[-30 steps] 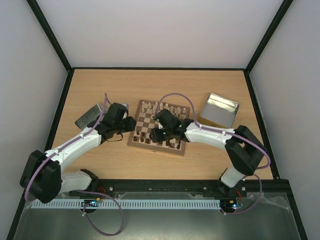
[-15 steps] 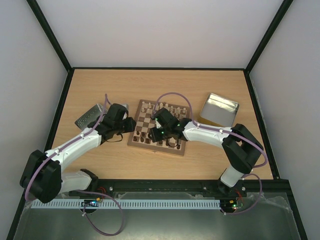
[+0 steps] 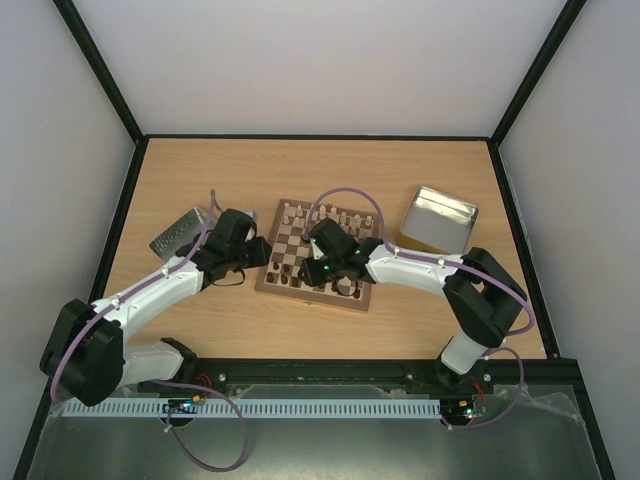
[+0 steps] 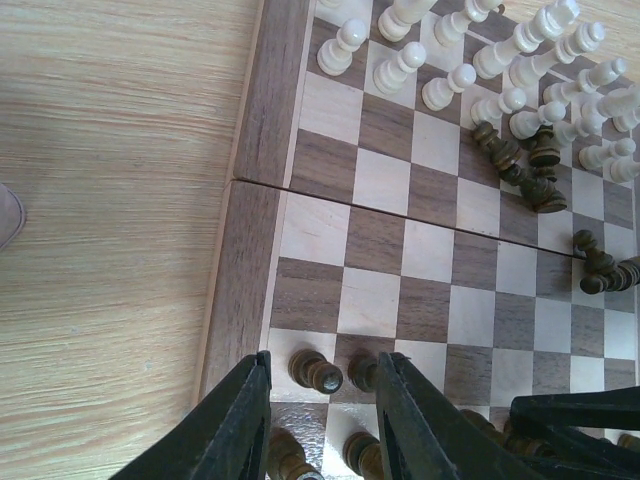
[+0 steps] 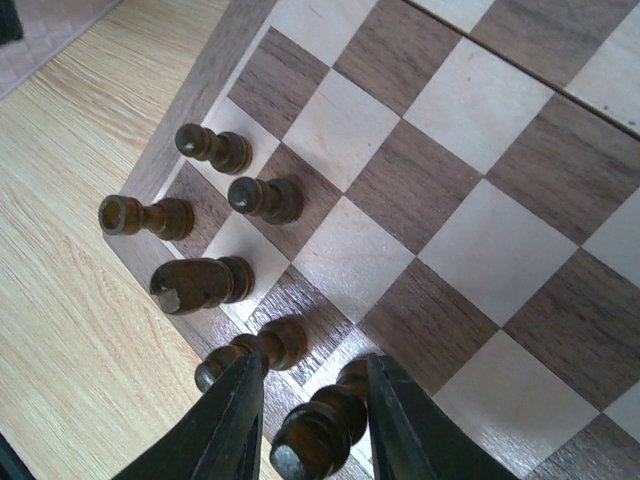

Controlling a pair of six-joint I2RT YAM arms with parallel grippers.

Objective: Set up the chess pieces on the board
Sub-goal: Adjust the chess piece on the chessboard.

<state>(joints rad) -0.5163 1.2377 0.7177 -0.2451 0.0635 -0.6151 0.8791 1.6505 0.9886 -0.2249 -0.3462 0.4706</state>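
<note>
The board (image 3: 296, 240) lies mid-table. Cream pieces (image 4: 470, 60) stand in rows at its far side. Dark pieces (image 5: 200, 282) stand near its near-left corner, and several dark pieces (image 4: 520, 165) lie toppled mid-board. My left gripper (image 3: 262, 252) is open at the board's left edge; in the left wrist view (image 4: 326, 362) its fingers stand either side of a dark pawn (image 4: 318, 372) without touching it. My right gripper (image 3: 308, 265) hangs over the near row; in the right wrist view (image 5: 315, 360) it is open around an upright dark piece (image 5: 325, 425), with a narrow gap on its left.
A silver tin (image 3: 440, 220) sits right of the board and a metal grater (image 3: 178, 232) left of it, behind the left arm. In the right wrist view a dark bishop (image 5: 250, 355) stands just outside the left finger. The right gripper's black fingers (image 4: 570, 425) show in the left wrist view.
My right gripper has moved left along the board's near rows and settled there. The left arm has hardly moved.
</note>
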